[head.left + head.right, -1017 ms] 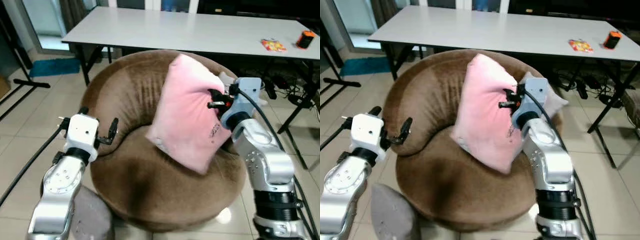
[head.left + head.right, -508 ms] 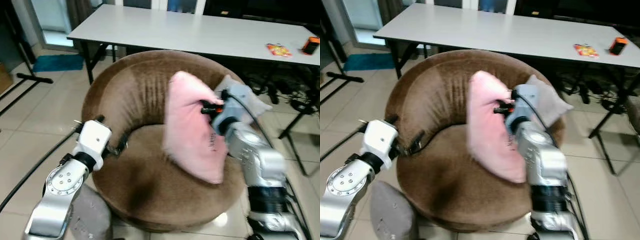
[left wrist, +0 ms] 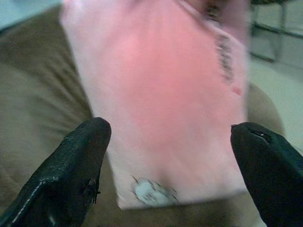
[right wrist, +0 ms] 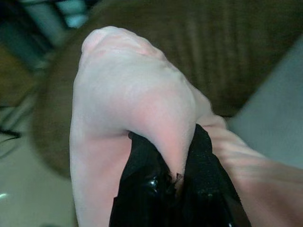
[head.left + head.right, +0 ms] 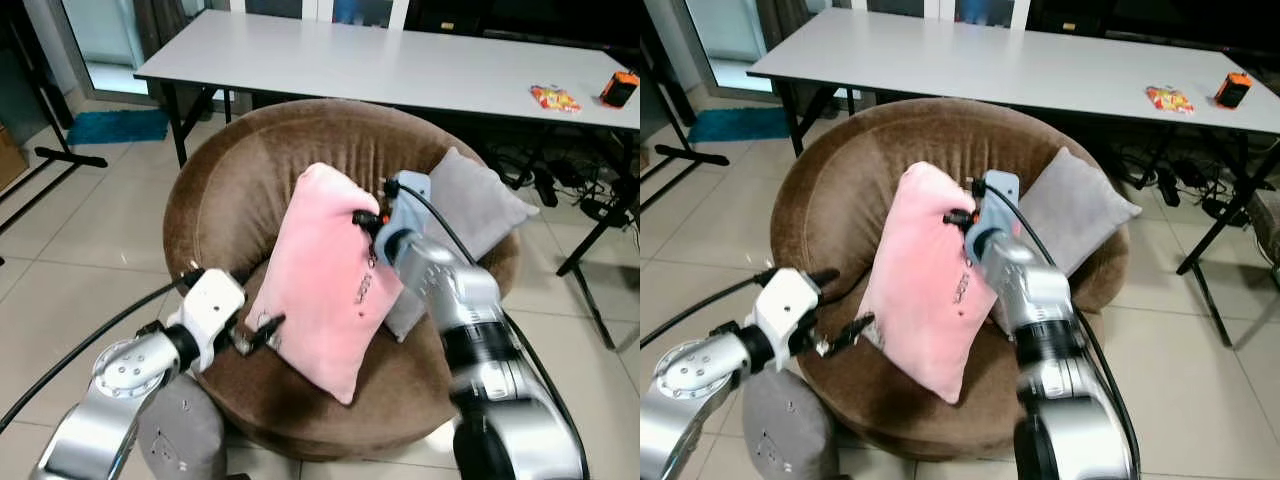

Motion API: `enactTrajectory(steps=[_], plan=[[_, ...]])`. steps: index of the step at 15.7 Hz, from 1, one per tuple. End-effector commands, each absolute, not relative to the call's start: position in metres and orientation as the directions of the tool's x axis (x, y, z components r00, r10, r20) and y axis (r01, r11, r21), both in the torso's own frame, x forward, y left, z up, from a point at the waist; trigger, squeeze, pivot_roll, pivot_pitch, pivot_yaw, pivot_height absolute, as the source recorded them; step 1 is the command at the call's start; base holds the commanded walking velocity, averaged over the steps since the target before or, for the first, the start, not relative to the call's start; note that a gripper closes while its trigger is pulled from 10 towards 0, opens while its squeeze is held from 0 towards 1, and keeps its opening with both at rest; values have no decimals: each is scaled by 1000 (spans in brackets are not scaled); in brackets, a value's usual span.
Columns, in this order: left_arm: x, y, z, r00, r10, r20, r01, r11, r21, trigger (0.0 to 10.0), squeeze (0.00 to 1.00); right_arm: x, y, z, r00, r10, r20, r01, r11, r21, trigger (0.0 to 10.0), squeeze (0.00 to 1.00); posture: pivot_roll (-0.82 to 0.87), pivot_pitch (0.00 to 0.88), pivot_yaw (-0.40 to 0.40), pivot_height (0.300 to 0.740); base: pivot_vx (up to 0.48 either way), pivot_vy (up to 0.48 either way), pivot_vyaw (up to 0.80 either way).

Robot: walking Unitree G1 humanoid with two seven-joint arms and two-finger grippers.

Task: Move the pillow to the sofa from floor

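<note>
A pink pillow (image 5: 320, 280) stands tilted on the seat of the round brown sofa (image 5: 240, 180), its lower corner near the front rim. My right gripper (image 5: 365, 222) is shut on the pillow's upper right edge, pinching the fabric (image 4: 156, 132) between its fingers (image 4: 142, 189). My left gripper (image 5: 262, 330) is open at the pillow's lower left corner; the pillow face (image 3: 161, 94) lies ahead between the spread fingers (image 3: 75, 165).
A grey pillow (image 5: 470, 215) leans against the sofa's right back. Another grey cushion (image 5: 180, 440) lies on the tiled floor by the sofa's front left. A long white table (image 5: 400, 65) stands behind, with cables and table legs to the right.
The right gripper has carried the pink pillow left and down onto the seat, uncovering the grey pillow behind. The left gripper has moved right, up to the pillow's lower corner.
</note>
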State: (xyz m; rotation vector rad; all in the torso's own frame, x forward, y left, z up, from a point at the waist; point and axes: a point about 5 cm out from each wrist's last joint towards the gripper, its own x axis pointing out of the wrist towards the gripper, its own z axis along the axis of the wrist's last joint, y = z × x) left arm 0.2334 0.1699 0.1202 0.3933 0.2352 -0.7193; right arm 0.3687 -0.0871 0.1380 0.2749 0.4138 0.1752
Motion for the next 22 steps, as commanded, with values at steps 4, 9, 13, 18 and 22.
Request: enactTrajectory(steps=[4, 9, 13, 18, 22], plan=[[227, 170, 126, 674, -647, -357, 735, 633, 243, 10000, 529, 386, -117, 131, 923, 11, -384, 72, 977, 202, 10000, 0, 10, 0, -25, 740, 0, 0, 0], [223, 175, 129, 662, -655, -365, 743, 638, 202, 10000, 522, 385, -133, 110, 907, -39, -420, 67, 996, 51, 10000, 1000, 42, 0, -40, 740, 0, 0, 0], [229, 179, 132, 712, -621, -328, 697, 678, 231, 10000, 525, 399, -130, 139, 957, 78, -280, -44, 991, 124, 10000, 1000, 36, 0, -33, 740, 0, 0, 0], [242, 185, 131, 837, -482, -261, 542, 795, 271, 10000, 522, 406, -157, 163, 979, 125, -160, -121, 992, 38, 10000, 1000, 0, 0, -9, 740, 0, 0, 0], [241, 189, 134, 932, -326, -159, 359, 889, 283, 10000, 471, 392, -167, 156, 975, 215, -59, -209, 973, 95, 10000, 1000, -10, 0, -7, 740, 0, 0, 0]])
